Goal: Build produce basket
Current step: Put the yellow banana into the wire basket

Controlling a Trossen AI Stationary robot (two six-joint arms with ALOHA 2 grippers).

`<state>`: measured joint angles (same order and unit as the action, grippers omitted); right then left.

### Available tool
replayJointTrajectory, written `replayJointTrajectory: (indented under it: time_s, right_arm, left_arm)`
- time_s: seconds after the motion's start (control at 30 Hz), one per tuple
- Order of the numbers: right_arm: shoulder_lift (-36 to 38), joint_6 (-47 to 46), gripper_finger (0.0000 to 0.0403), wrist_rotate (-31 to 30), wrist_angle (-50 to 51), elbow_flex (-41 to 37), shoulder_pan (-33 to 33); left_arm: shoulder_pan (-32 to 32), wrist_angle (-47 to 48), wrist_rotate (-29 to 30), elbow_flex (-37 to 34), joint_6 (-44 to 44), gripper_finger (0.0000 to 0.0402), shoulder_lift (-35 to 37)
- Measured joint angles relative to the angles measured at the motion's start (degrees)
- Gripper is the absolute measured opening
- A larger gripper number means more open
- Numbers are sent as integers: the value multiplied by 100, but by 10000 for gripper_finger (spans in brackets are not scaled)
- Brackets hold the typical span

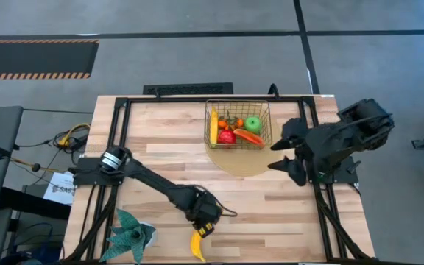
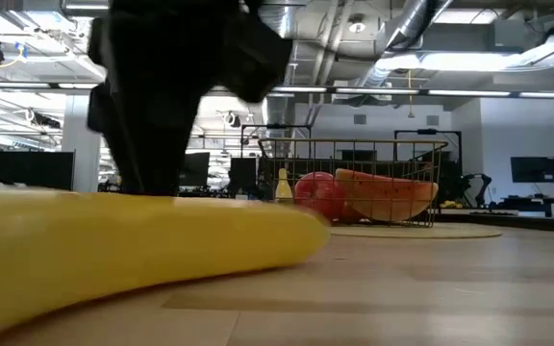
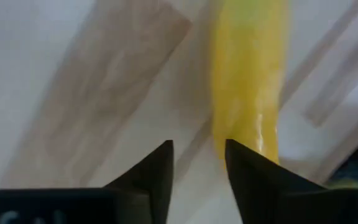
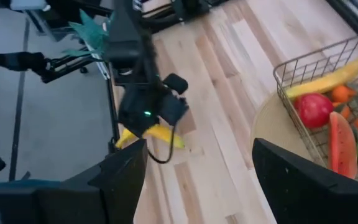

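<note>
A yellow banana (image 1: 197,246) lies on the wooden table near its near edge; it fills the foreground of the low view (image 2: 142,240). My left gripper (image 1: 203,230) hangs just above the banana's far end, open by a narrow gap (image 3: 197,165), pointing down. The banana (image 3: 247,81) lies beyond one fingertip, not between the two. The gold wire basket (image 1: 238,125) stands on a round tan mat (image 1: 241,163) at the table's far middle. It holds a second banana, a red apple, a green apple, orange clusters and an orange-red piece. My right gripper (image 1: 277,156) waits open to the right of the mat. My left gripper has one fingertip (image 3: 247,168) right at the banana's end (image 3: 244,140), coming from above. I cannot tell whether it touches. The banana lies flat on the table.
A teal spiky-leaved plant (image 1: 131,235) stands at the near left corner, close to the banana. A black frame (image 1: 116,147) runs along the table's left, far and right sides. Bare wood lies between the banana and the mat.
</note>
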<state>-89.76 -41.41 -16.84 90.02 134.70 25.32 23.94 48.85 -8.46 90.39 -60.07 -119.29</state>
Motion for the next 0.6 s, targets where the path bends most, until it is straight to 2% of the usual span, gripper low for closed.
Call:
replayJointTrajectory:
  time_s: [0.07, 0.17, 0.33, 0.6]
  right_arm:
    - [78, 115, 306, -85, 2, 2, 80]
    - [177, 225, 306, -113, 0, 0, 133]
    - [261, 394, 306, -120, -2, 2, 131]
    - [261, 550, 306, -120, 2, 2, 131]
  left_arm:
    - [-155, -209, -401, 0, -276, 149, -78]
    - [-316, -481, -655, -2, -472, 170, -91]
    - [-425, -1137, -744, 39, -648, 185, -3]
    - [-269, -1034, -622, 368, -385, 185, 47]
